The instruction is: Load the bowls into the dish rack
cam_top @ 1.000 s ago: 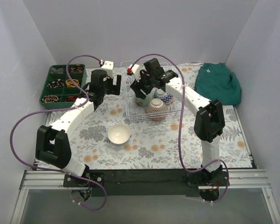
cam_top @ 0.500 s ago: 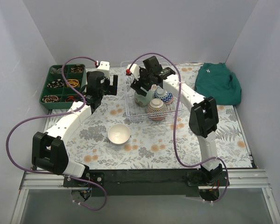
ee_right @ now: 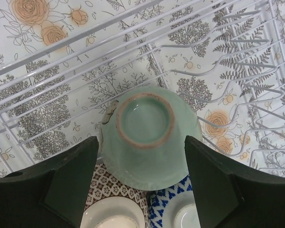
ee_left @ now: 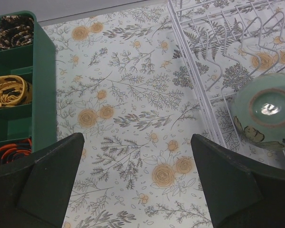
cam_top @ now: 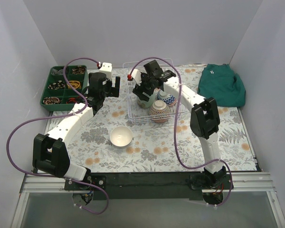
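Above the dish rack (cam_top: pixel 133 114), right hand (ee_right: pixel 141 142) splayed, straddling upturned mint bowl (ee_right: pixel 147 164)

We see the left arm (cam_top: pixel 71 121) with its elbow now farther left. The right gripper (ee_right: pixel 141 142), shifted slightly left over the mint green bowl (ee_right: pixel 147 126), seems spread a little wider.

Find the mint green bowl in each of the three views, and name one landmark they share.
Top external: the mint green bowl sits in the left part of the dish rack.
Left wrist: the bowl is at the right edge, upside down.
Right wrist: the bowl is in the centre, foot ring up.
Shared landmark: the dish rack's wires around the bowl.
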Tool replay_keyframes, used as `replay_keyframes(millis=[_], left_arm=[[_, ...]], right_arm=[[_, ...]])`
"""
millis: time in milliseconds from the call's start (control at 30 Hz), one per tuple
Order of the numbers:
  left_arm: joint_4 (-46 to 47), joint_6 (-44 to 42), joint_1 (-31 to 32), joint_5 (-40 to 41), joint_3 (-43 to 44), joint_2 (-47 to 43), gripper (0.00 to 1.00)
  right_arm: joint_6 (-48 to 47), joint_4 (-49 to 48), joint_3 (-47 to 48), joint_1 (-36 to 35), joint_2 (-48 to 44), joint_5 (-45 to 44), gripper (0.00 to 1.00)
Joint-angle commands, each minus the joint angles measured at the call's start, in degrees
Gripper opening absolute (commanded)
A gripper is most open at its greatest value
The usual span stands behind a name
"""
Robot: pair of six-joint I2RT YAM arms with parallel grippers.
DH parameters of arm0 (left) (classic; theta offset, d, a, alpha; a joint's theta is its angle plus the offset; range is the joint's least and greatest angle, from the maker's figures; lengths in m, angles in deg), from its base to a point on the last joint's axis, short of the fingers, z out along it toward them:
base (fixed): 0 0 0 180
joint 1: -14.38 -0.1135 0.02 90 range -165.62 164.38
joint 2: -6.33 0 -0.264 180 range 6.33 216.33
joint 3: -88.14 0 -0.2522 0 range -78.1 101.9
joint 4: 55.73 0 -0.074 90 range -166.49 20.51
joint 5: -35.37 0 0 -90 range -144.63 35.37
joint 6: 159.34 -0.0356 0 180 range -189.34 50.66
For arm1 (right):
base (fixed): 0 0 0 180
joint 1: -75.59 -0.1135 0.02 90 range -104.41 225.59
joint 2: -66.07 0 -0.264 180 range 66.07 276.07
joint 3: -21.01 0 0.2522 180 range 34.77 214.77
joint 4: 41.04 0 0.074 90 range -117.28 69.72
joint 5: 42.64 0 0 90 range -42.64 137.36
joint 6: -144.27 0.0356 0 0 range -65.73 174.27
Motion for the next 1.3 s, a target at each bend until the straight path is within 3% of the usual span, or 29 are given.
replay_keyframes(millis=[0, 267, 667, 1000, 1267], left_arm=[[0.1, -0.8, 0.0, 0.4, 0.4, -0.6, 0.97], [0.3, -0.8, 0.0, 0.3, 0.1, -0.4, 0.98], [0.5, 0.0, -0.1, -0.7, 0.1, 0.1, 0.97], [1.0, 0.5, 0.0, -1.3, -0.5, -0.2, 0.97], [0.8, 0.6, 0.0, -1.8, 0.3, 0.3, 0.97]], right_arm=[[-1.2, -0.5, 2.8, -1.1, 2.5, -1.7, 0.82], [-0.7, -1.7, 3.4, -1.3, 4.0, -2.6, 0.79], [1.9, -2.6, 1.4, -1.5, 1.6, -3.0, 0.54], [6.5, -7.1, -3.9, -0.1, -6.6, -2.1, 0.52], [9.8, -9.1, -2.6, 0.2, -7.3, -0.7, 0.52]])
